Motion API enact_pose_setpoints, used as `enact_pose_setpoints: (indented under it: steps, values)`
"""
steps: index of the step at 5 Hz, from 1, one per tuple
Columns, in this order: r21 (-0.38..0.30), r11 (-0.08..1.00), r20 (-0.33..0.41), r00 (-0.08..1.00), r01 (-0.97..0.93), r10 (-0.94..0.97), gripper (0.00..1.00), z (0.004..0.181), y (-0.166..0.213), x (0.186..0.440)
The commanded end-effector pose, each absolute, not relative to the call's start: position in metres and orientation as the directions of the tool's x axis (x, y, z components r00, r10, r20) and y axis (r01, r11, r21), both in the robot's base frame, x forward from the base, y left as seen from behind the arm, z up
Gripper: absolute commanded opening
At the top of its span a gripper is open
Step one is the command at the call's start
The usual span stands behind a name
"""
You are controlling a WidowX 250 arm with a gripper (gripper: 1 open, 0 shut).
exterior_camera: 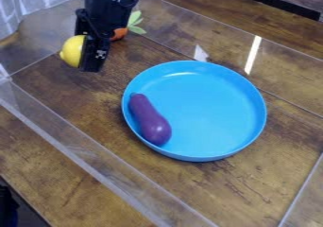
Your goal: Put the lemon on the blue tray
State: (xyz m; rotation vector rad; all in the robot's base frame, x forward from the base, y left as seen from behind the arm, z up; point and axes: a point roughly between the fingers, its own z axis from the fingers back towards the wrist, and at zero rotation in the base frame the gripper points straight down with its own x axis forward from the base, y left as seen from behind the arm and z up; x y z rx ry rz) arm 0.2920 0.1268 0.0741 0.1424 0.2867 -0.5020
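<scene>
The lemon [70, 49] is a small bright-yellow fruit at the upper left, held a little above the wooden table. My black gripper [82, 54] is shut on it from the right side, one finger [93, 57] dark against the fruit and the other hidden. The blue tray [240, 79] is a large round dish in the middle of the view, well to the right of and below the lemon. The arm rises out of the frame at the top.
A purple eggplant [150, 119] lies in the tray's left part. An orange carrot with green leaves [124, 28] lies behind the gripper. Clear plastic walls [76, 141] run along the left and front of the wooden table.
</scene>
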Motion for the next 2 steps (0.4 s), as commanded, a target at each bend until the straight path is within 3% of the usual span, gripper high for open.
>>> enact_pose_setpoints:
  steps: [1,2]
  values:
    - [0.115,0.854,-0.259,0.846,0.507,-0.467,0.00,0.0903,0.1236,0.3069]
    - [0.116,0.852,-0.260,0.844,0.510,-0.470,0.00,0.0889,0.1234,0.3082]
